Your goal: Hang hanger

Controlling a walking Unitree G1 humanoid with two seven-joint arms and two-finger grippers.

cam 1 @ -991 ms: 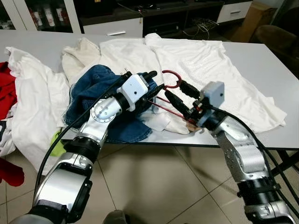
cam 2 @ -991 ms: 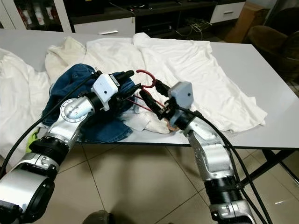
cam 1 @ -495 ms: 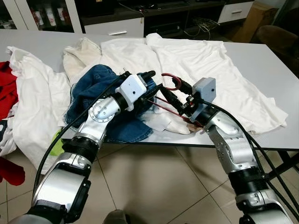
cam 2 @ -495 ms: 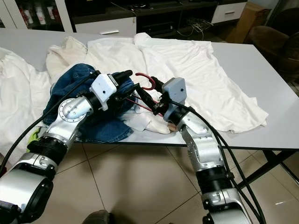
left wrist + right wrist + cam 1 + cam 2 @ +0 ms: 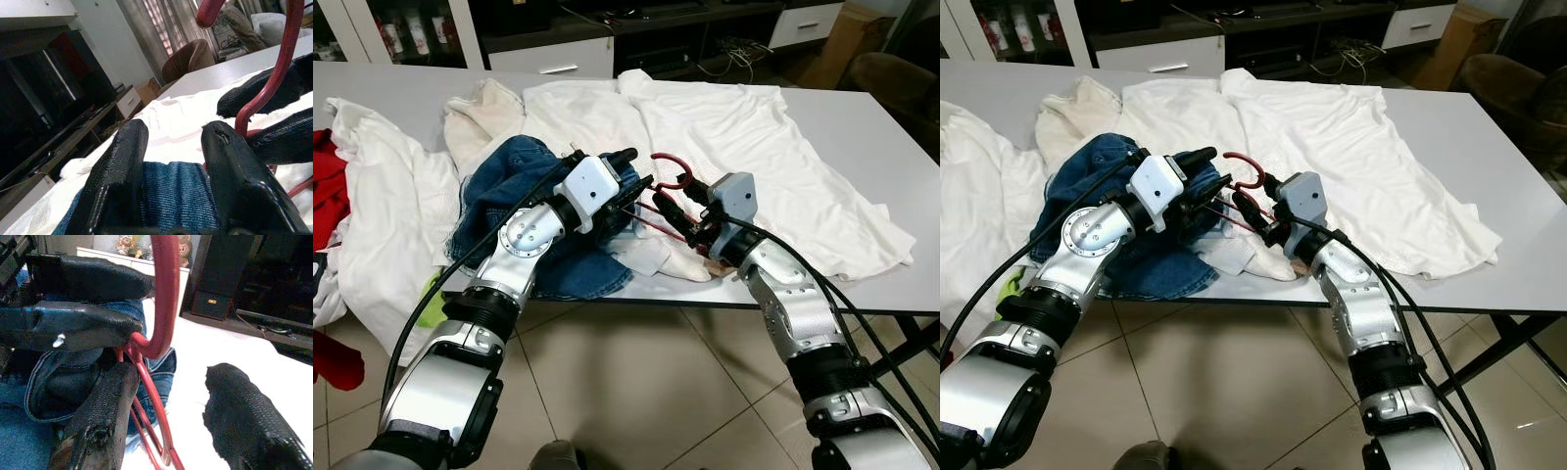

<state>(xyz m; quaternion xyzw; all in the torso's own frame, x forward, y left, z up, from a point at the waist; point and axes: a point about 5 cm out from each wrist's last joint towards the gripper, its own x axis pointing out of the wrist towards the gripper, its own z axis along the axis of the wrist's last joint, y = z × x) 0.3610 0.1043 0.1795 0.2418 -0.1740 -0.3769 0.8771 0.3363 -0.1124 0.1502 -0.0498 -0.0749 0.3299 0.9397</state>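
Observation:
A red hanger lies on the white clothes on the table, its hook raised between my two grippers. My left gripper rests open over the blue jeans, and in the left wrist view the hanger runs just outside one of its fingers. My right gripper stands open from the other side. In the right wrist view the hanger's stem passes between its two fingers, close to one finger. The jeans lie behind.
White shirts cover much of the grey table, whose front edge is just under my right wrist. A red garment hangs off at the far left. Cabinets and a brown chair stand behind.
My right gripper has moved left towards the hanger and the left gripper, so its fingers now straddle the stem. The left arm has barely moved.

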